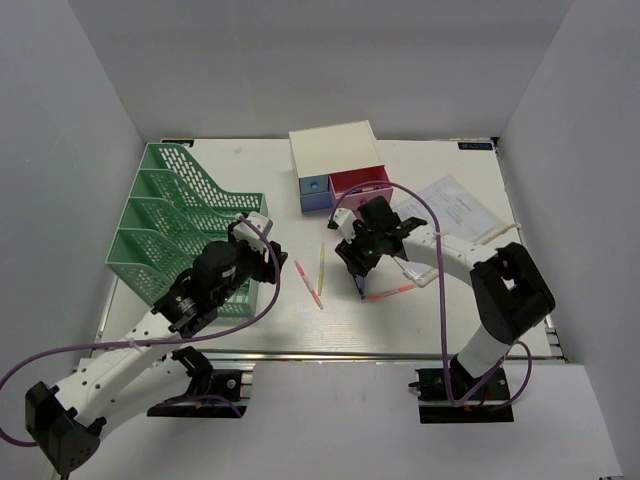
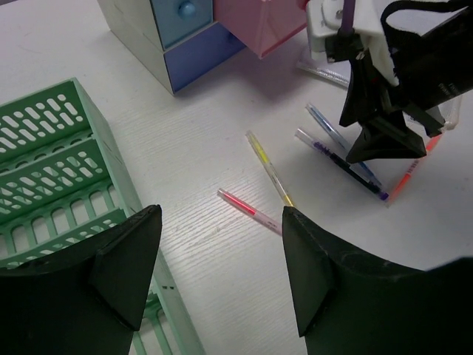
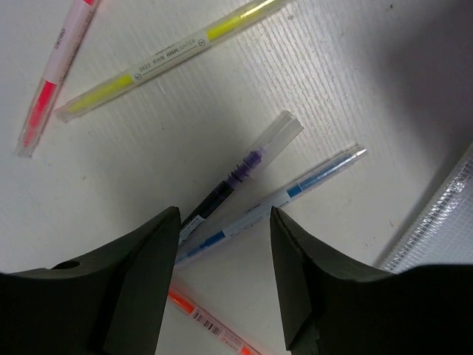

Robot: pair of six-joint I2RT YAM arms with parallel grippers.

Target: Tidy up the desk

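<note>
The desk (image 1: 380, 325) is lying flat in front of me, an off-white top running from the metal rail at my arm bases back to the grey walls (image 1: 330, 70).

My right gripper (image 3: 222, 251) is hanging low over the middle of the desk. Its jaws are standing apart and clamping nothing. 2 pens are lying on the desk in the gap between its fingers (image 3: 140, 281): a purple pen (image 3: 236, 177) and a blue pen (image 3: 281, 196), side by side and almost touching. An orange pen (image 3: 207, 325) is lying just beside them, partly hidden under the fingers.

To the left of these, a yellow highlighter (image 2: 270, 168) and a pink highlighter (image 2: 247, 209) are lying on the bare desk, angled so that 1 end of each is sitting near the other.

My left gripper (image 2: 222, 259) is hovering above the desk near the highlighters, jaws spread wide and empty. A green mesh rack (image 1: 180, 225) is standing just beside it, on the left side of the desk.

At the back, a white box (image 1: 335, 150) is sitting with its pink drawer (image 1: 360, 185) pulled out. A clear pouch (image 1: 455, 210) holding paper is lying on the right side of the desk.
</note>
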